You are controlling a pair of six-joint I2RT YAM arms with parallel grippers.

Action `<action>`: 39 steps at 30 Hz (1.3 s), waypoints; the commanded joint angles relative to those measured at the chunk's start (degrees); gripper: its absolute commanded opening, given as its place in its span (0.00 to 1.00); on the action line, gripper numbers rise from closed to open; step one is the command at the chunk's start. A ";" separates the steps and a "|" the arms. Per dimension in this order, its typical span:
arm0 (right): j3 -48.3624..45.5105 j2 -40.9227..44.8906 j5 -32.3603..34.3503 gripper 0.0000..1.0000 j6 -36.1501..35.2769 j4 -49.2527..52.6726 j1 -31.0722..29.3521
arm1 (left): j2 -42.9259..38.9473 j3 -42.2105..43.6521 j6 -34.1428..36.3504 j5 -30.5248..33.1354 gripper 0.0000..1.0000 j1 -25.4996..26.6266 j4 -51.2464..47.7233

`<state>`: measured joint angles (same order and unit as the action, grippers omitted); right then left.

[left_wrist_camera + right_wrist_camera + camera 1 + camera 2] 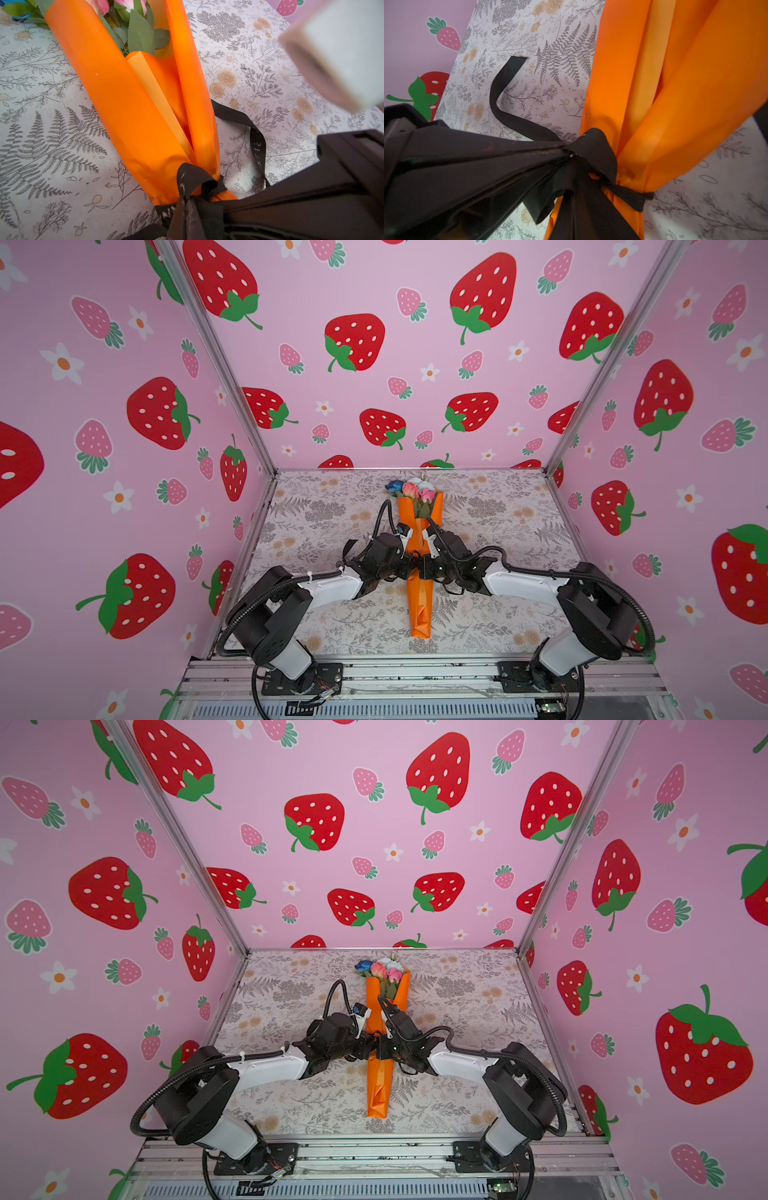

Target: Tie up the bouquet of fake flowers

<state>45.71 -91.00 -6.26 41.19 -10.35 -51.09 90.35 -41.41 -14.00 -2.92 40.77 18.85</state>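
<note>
One bouquet (415,489) lies in smooth orange paper (116,99) rolled like a cone. One flat black ribbon (500,91) wraps it. Two claws, left claw (185,204) and right claw (566,151), pinch the ribbon.

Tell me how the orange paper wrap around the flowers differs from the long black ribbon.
The orange paper wrap is a wide sheet rolled into a long cone; the black ribbon is a narrow strip. The wrap is plain; the ribbon bears pale lettering. The wrap holds the flowers; the ribbon cinches the wrap's pinched waist. Both rest on the floral-print table.
</note>
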 commanded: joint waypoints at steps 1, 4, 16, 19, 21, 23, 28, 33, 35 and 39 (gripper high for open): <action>-0.71 -1.35 -1.18 0.00 1.37 -2.52 0.40 | -1.89 -0.04 -0.58 0.81 0.00 0.55 1.61; -0.28 -2.36 -0.93 0.00 1.79 -3.15 0.56 | -2.48 0.35 -0.50 1.07 0.00 0.75 1.72; 0.49 -6.22 -1.99 0.00 3.85 -7.71 2.99 | -4.43 1.50 -0.44 1.47 0.00 1.31 1.50; 1.34 -7.14 -3.39 0.00 3.65 -8.76 3.26 | -4.09 1.78 -0.72 1.33 0.00 1.67 2.10; 1.53 -7.61 -4.48 0.00 3.90 -9.86 3.21 | -3.45 1.63 -1.25 1.47 0.00 1.88 2.81; 0.94 -7.53 -5.59 0.00 4.29 -11.17 3.19 | -3.09 1.43 -1.64 1.69 0.00 1.94 3.37; -2.19 -5.93 -8.16 0.00 5.64 -16.90 3.17 | -3.10 0.73 -2.02 1.73 0.00 2.61 3.54; -3.00 -5.83 -6.16 0.00 6.27 -18.67 3.27 | -3.17 0.66 -2.67 1.60 0.00 2.99 2.84; -2.77 -6.63 -4.65 0.00 6.27 -18.65 3.28 | -3.53 1.18 -3.22 1.60 0.00 3.15 3.24; -2.76 -7.96 -3.13 0.00 6.17 -20.94 3.37 | -4.21 1.86 -4.58 0.61 0.00 3.37 4.09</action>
<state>43.20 -98.10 -11.35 46.70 -27.51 -47.97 86.94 -39.83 -17.04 -1.93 43.64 21.02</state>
